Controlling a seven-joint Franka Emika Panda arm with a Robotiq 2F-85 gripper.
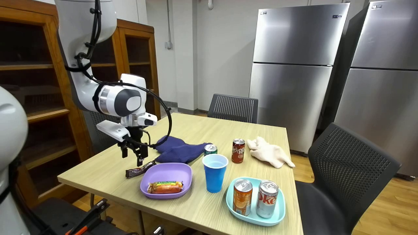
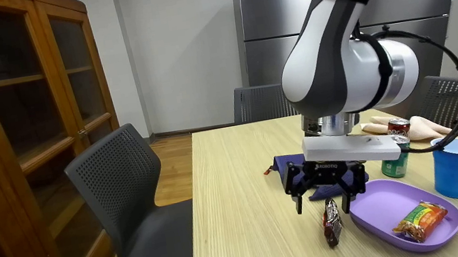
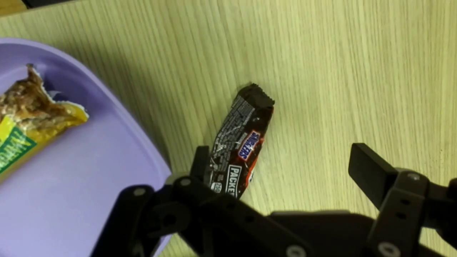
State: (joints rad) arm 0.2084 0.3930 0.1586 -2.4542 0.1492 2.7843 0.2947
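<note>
"Although the pale, wood-grained table carries many items, which lie nearest the work?"

"Rumpled navy-blue cloth; near it, a shallow purple tray with rounded corners."

"State of the black two-fingered gripper?"

"Jaws spread wide, grasping nothing; fingertips stand above the table."

"Location of the dark-brown wrapped Snickers bar?"

"Lying on the table, just beside the tray; contact at its hidden end cannot be told. Wrist view: below the gripper, nearer the tray-side finger, which covers its lower part."

"Appearance?"

"Slim glossy packet, slightly creased, set at a slant. Grey panel of fine print down one long side. White-framed lettering beginning PACKE, set lengthwise. Smaller Snickers logo, blue and white, edged red. Smallest: sawtooth edge on the crimped visible end."
</note>
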